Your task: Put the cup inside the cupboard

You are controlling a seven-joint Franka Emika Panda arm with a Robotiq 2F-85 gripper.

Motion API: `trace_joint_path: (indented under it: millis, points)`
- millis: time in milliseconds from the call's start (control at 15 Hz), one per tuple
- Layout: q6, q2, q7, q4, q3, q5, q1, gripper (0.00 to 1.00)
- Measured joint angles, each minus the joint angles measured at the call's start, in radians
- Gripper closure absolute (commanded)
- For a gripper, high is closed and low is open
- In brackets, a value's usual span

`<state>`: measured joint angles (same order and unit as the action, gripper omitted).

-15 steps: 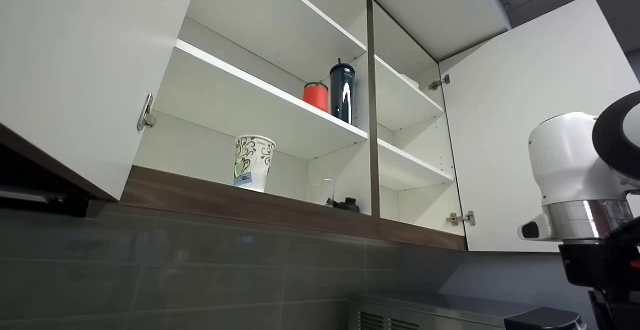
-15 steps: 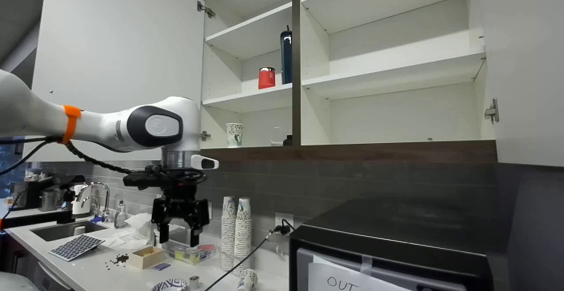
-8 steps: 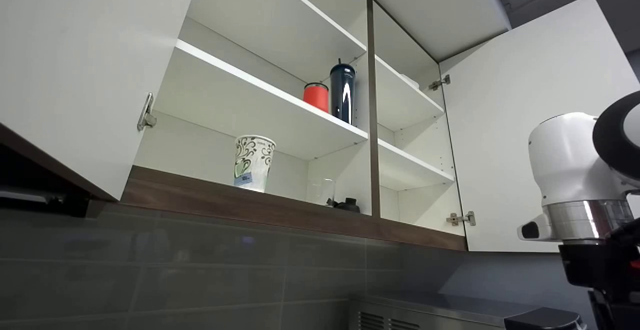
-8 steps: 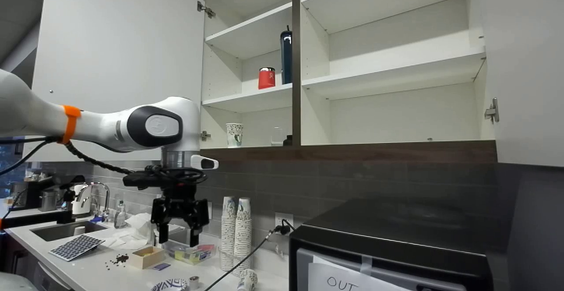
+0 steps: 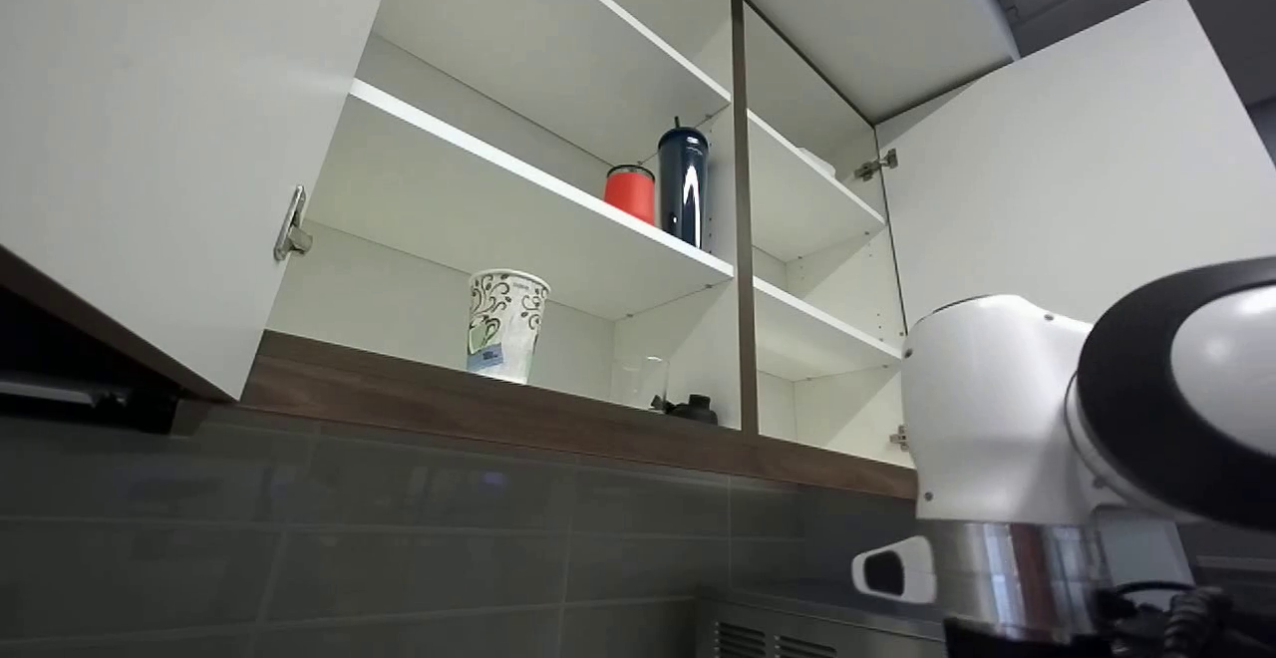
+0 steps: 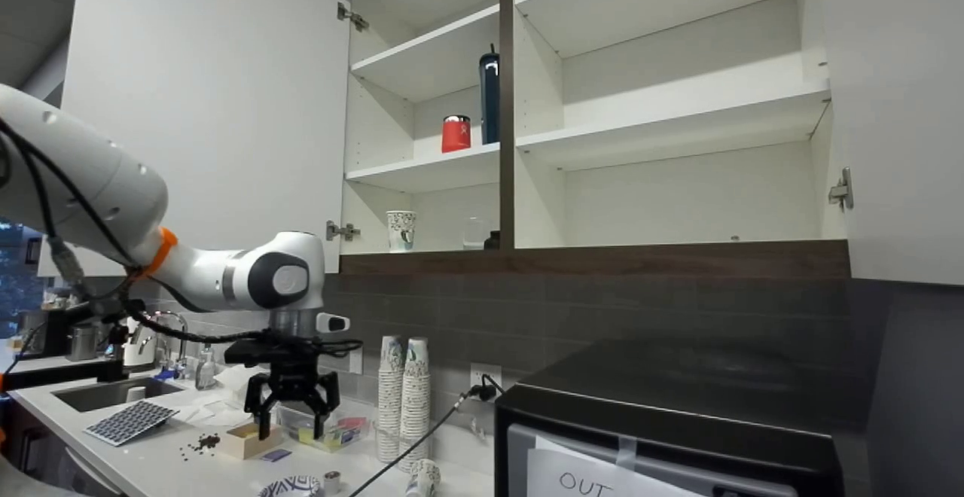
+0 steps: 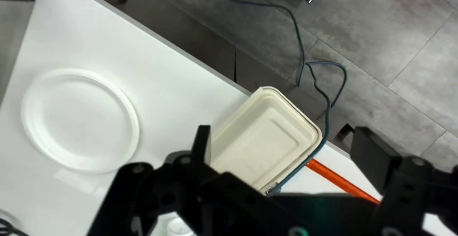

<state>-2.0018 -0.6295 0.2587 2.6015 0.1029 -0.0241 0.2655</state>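
A patterned cup (image 5: 506,327) stands upright on the bottom level of the cupboard (image 5: 399,394), just behind its brown lower edge. Other cups show too, and which one the task means cannot be told for certain. On the same level, beside the patterned cup, a clear cup (image 5: 641,382) stands between it and a dark object (image 5: 690,409). On the shelf (image 5: 478,189) above, a red cup (image 5: 630,196) stands beside a dark blue tumbler (image 5: 684,184). The cupboard doors (image 5: 189,140) are swung wide.

The tool (image 6: 291,429) points down, lower than the patterned cup and well apart from it, its two fingers (image 7: 375,157) spread. In the wrist view a pale tray (image 7: 263,139) shows between them, on a white table (image 7: 179,96), near a round plate (image 7: 80,121); a cord (image 7: 327,121) runs along the tray's edge.

In an exterior view, two stacks of cups (image 6: 389,407) stand side by side, with a tipped cup (image 6: 423,478) at their foot. The clear cup and the tipped cup are also apart from the tool. A black appliance (image 6: 678,399) there carries a paper (image 6: 595,474) reading "OUT".
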Motion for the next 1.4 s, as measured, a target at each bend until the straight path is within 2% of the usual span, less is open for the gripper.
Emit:
trace_joint_path:
  millis: [333,533,1000,1400]
  points:
    - [-0.321,0.306,0.022,-0.080,-0.003,-0.025,0.018,0.00]
    - [-0.427,0.488,0.052,-0.206,-0.007,-0.035,0.009,0.00]
    - [-0.451,0.822,0.089,-0.514,0.033,-0.041,-0.026,0.00]
    - [-0.451,0.809,0.088,-0.514,0.048,-0.041,-0.039,0.00]
